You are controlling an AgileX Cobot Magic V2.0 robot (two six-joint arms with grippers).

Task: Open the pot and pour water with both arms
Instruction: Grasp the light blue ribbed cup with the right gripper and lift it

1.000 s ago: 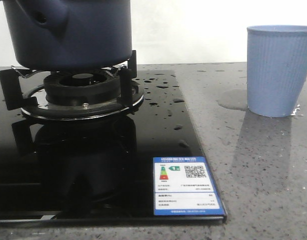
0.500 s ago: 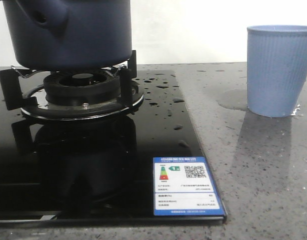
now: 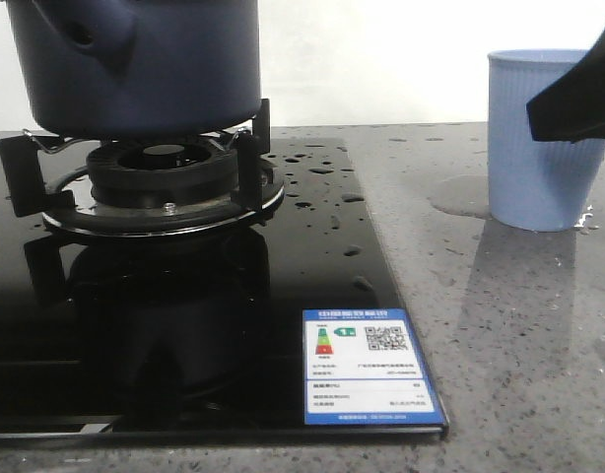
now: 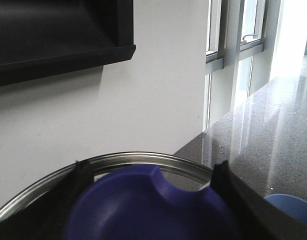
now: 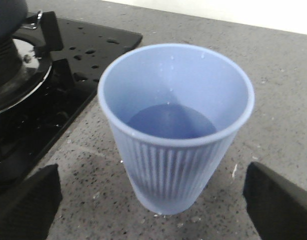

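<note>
— Where was the pot?

— On the burner, water beaded on the glass beside it.

— Your grippers?

— My right gripper was spread wide either side of the cup, not touching it. My left gripper straddled a blue lid; whether it gripped, I couldn't tell.

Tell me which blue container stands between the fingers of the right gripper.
The light blue ribbed cup on the grey counter; the right gripper is open around it. The dark navy pot sits on the burner.

Bright window backlight, glossy reflections
</note>
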